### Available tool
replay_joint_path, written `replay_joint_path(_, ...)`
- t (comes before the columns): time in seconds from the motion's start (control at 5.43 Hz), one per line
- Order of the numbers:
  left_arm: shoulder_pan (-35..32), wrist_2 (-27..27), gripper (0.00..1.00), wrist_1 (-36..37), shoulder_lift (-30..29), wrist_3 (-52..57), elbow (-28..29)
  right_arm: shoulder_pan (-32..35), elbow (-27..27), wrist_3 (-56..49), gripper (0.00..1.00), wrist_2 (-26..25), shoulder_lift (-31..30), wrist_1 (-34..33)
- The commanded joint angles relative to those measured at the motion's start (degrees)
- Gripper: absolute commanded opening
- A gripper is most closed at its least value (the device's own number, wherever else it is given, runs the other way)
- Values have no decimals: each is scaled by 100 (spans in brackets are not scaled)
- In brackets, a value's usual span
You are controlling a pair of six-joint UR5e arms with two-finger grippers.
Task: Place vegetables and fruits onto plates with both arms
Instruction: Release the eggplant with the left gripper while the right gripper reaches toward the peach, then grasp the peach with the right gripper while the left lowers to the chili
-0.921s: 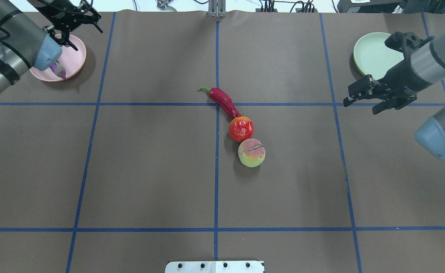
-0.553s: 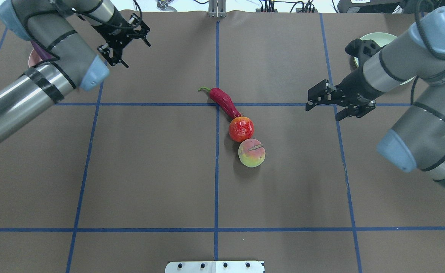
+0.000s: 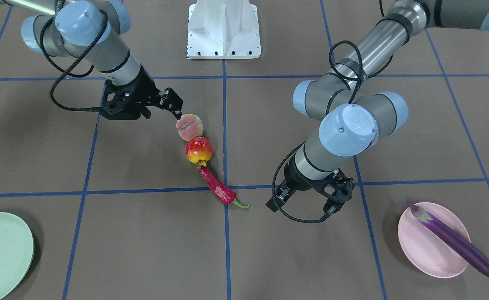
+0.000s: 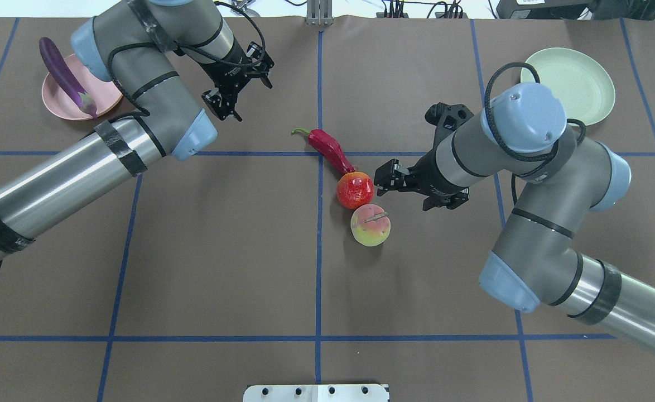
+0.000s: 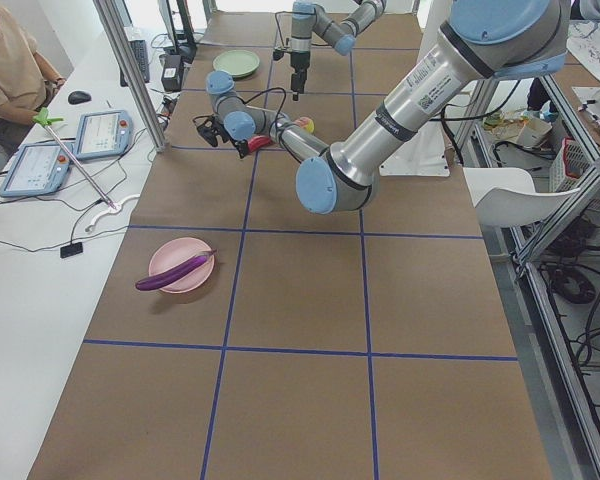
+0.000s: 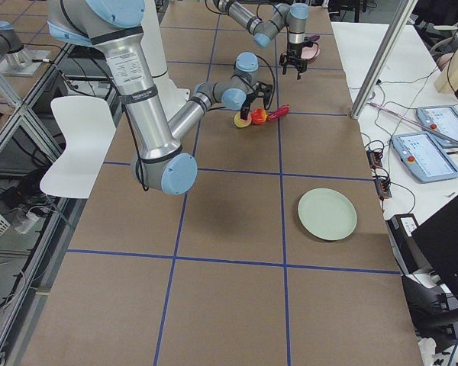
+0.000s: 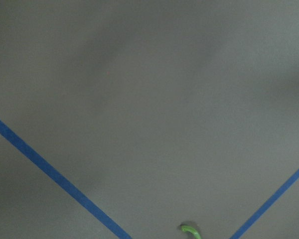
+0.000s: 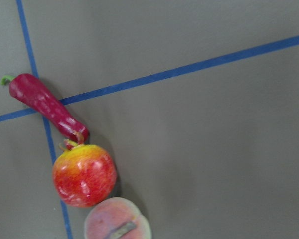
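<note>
The purple eggplant [image 4: 65, 75] lies across the pink plate [image 4: 104, 92] at the far left, its end over the rim [image 3: 452, 239]. The chili [image 4: 330, 149], pomegranate [image 4: 355, 190] and peach [image 4: 370, 224] lie in a touching row at the table's centre. The mint green plate [image 4: 570, 84] stands empty at the far right. My left gripper [image 4: 252, 100] is open and empty, above the table left of the chili's stem. My right gripper [image 4: 401, 200] is open and empty, just right of the pomegranate and peach. The right wrist view shows the chili [image 8: 47, 107], pomegranate [image 8: 84, 174] and peach [image 8: 117, 224].
The white base block [image 4: 316, 392] sits at the near edge. Blue tape lines [image 4: 319, 279] grid the brown table cover. An operator [image 5: 10, 70] sits beside the table with tablets on a side bench. The left wrist view shows only the chili's green stem tip [image 7: 189, 230].
Both arms swung in toward the centre. My left gripper moved right, away from the pink plate, leaving the eggplant there. My right gripper moved left from the green plate to beside the fruits.
</note>
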Motion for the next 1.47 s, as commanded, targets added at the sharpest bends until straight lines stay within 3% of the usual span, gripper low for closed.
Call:
replay_joint_path(0.0, 49, 11, 100, 32, -25, -30, -3, -298, -270, -9, 100, -267, 207, 1)
replay_joint_path(0.55, 58, 11, 100, 32, -16, -30, -11, -413, -509, -27, 100, -267, 253, 1)
replay_joint_path(0.92, 58, 11, 100, 32, 19, -21, -3, -439, -1042, 43, 100, -267, 288, 839)
replay_joint_path(1.29, 67, 11, 100, 32, 19, -21, -3, -440, -1116, 52, 100, -267, 297, 923)
